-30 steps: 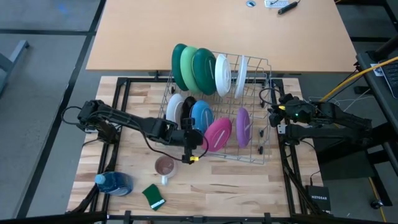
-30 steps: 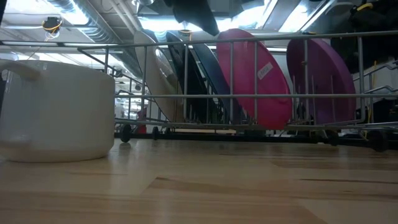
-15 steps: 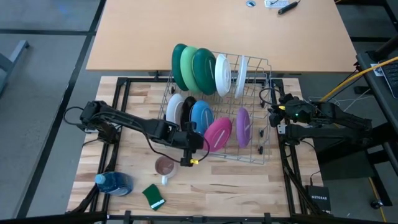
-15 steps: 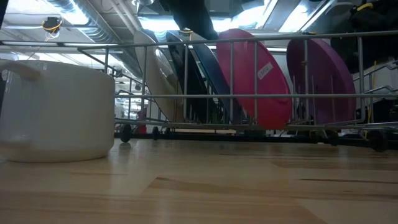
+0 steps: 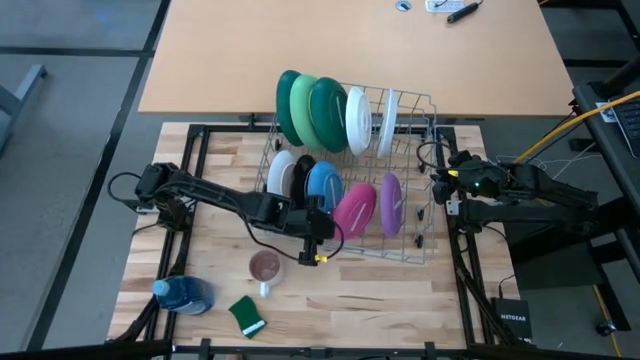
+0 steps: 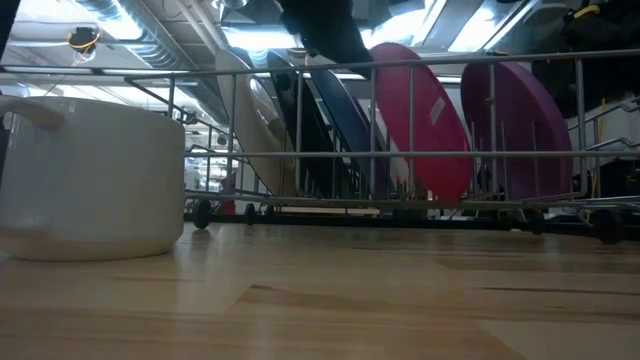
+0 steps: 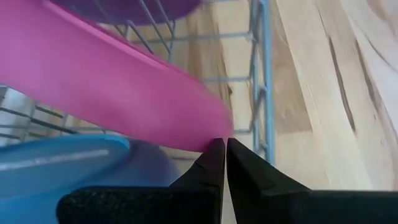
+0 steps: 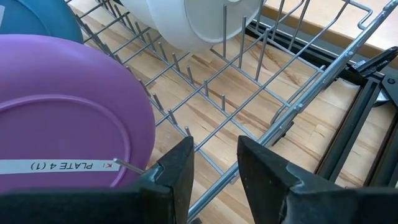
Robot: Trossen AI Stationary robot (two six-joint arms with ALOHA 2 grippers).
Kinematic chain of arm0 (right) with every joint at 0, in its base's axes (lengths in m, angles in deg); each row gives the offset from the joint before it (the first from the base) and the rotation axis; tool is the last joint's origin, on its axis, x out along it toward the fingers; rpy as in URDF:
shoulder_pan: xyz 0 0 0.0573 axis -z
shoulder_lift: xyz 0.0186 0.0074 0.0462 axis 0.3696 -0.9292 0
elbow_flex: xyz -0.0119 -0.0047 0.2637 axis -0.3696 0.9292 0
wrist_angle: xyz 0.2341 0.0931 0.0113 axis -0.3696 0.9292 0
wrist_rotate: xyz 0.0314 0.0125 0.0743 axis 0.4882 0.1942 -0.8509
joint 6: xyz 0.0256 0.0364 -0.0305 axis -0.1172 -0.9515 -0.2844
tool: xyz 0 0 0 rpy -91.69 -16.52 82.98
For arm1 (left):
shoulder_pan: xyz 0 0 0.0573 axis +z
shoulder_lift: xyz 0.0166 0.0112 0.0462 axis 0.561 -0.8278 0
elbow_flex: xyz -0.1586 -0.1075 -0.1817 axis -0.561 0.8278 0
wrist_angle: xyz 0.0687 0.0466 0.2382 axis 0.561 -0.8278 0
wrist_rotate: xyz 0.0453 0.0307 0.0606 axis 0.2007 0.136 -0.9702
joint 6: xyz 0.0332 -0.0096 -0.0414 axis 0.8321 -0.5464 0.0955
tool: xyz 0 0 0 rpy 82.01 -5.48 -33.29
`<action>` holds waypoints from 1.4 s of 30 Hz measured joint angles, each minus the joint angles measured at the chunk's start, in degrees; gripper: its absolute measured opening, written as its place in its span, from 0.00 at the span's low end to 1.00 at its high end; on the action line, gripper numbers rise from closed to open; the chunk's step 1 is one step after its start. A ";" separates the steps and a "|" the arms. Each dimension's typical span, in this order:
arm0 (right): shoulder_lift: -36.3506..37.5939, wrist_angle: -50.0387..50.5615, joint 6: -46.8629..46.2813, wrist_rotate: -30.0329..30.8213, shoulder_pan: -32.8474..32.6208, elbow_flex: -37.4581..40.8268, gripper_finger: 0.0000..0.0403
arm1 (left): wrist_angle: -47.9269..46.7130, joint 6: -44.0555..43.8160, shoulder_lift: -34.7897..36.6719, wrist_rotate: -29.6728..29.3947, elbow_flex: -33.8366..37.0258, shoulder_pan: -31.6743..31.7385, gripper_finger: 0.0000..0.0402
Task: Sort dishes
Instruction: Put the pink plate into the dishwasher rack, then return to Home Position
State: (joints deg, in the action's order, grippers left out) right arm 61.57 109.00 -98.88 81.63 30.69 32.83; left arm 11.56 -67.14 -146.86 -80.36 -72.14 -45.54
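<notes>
A wire rack [image 5: 428, 104] holds the dishes on edge. The back row has three green plates [image 5: 305, 105] and two white ones [image 5: 357, 118]. The front row has white [image 5: 281, 174], black [image 5: 303, 176], blue [image 5: 325, 185], pink [image 5: 356, 210] and purple [image 5: 390, 203] plates. My left gripper [image 5: 322, 238] is shut at the rack's near side, against the pink plate [image 7: 112, 81]. My right gripper [image 8: 214, 163] stands open at the rack's right side beside the purple plate [image 8: 62, 124], with nothing between its fingers. My left gripper has its shut fingertips [image 7: 217, 152] against the pink plate's rim [image 7: 214, 132], on the plate's near left edge. It slants down from the table's left and near side. The plate stands on edge in the rack, leaning slightly, between the blue and purple plates.
A white mug [image 5: 265, 267] with brown inside stands near the rack's near left corner, large in the low view [image 6: 90, 180]. A blue bottle [image 5: 185, 293] and a green sponge [image 5: 246, 315] lie near the table's near left edge.
My left gripper, still shut, has moved a little toward the table's right edge and down, into the pink plate. The plate has tipped more upright, its top swinging toward the purple plate while its foot stays in the rack.
</notes>
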 joint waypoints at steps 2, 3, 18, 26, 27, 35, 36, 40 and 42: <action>0.00 0.00 0.00 -0.01 0.02 0.00 0.31 | 1.40 0.00 0.00 -0.02 0.00 0.37 0.02; -0.01 0.00 0.00 0.01 0.00 0.00 0.31 | 1.96 -0.02 0.00 0.04 0.00 0.55 0.02; -0.01 -0.04 0.04 0.51 0.00 0.00 0.31 | 10.94 -3.60 -1.45 0.04 0.00 2.37 0.02; -0.01 -0.02 0.02 0.49 0.00 0.00 0.31 | 14.06 -5.98 -1.68 -0.31 0.00 4.08 0.02; -0.01 -0.02 0.04 0.51 0.02 0.00 0.31 | 13.97 -6.70 -1.68 -0.31 0.00 4.08 0.02; -0.01 -0.02 0.02 0.49 0.00 0.00 0.31 | 11.96 -7.80 -1.24 -0.16 0.00 3.21 0.02; -0.01 -0.02 0.02 0.49 0.00 0.00 0.31 | 12.26 -7.88 -0.98 -0.16 0.00 3.12 0.02; 0.02 -0.02 0.02 0.47 0.00 0.00 0.31 | 11.87 -7.96 0.56 -0.16 0.00 2.50 0.02; 0.02 -0.04 0.02 0.47 0.00 0.00 0.31 | 11.77 -7.96 1.38 -0.15 0.00 2.24 0.02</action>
State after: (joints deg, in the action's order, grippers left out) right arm 61.59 108.96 -98.86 82.09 30.69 32.83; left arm 23.33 -75.10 -145.48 -80.51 -72.14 -43.30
